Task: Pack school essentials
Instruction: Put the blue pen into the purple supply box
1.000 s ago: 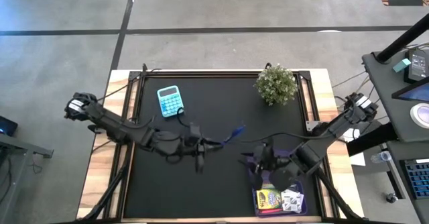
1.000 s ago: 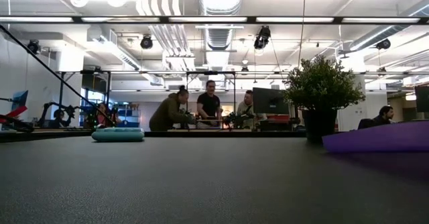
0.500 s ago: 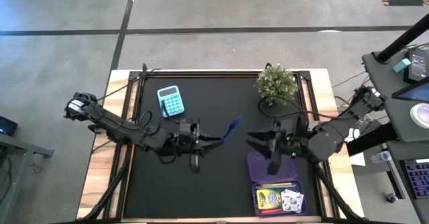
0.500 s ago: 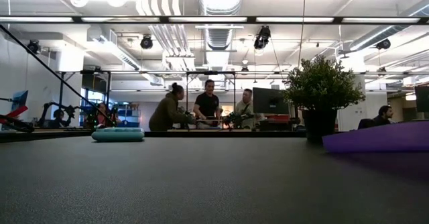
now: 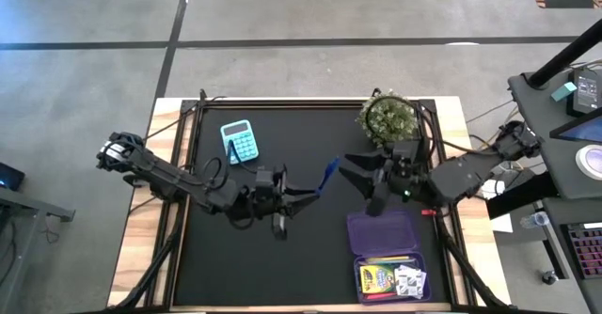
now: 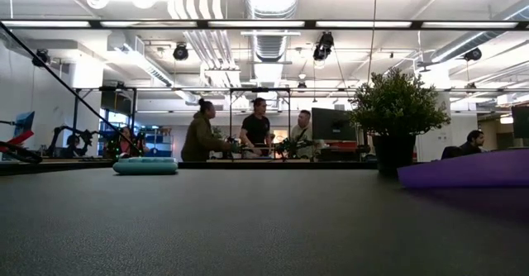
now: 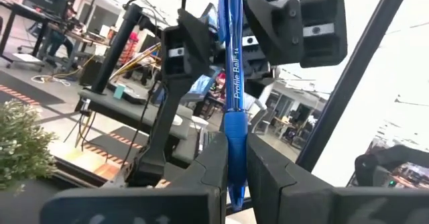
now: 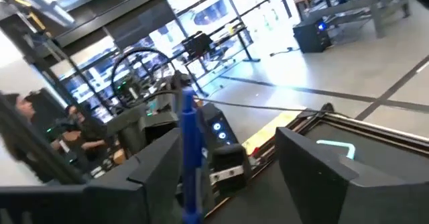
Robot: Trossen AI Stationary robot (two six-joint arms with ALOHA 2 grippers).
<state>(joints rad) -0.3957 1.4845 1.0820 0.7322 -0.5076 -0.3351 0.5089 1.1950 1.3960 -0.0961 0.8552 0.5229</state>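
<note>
Gripping the blue pen (image 5: pixel 326 175), the left end effector (image 5: pixel 308 194) is clamped on it mid-surface. The right end effector (image 5: pixel 350 170) faces it, fingers apart.

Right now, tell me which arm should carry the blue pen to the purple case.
The right. Its open gripper faces the blue pen that the left gripper holds out, and the purple case lies just beside the right arm, across the table from the left.

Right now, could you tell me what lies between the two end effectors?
The blue pen, shut in the left end effector, points toward the open right end effector; the high view shows nothing else between them.
</note>
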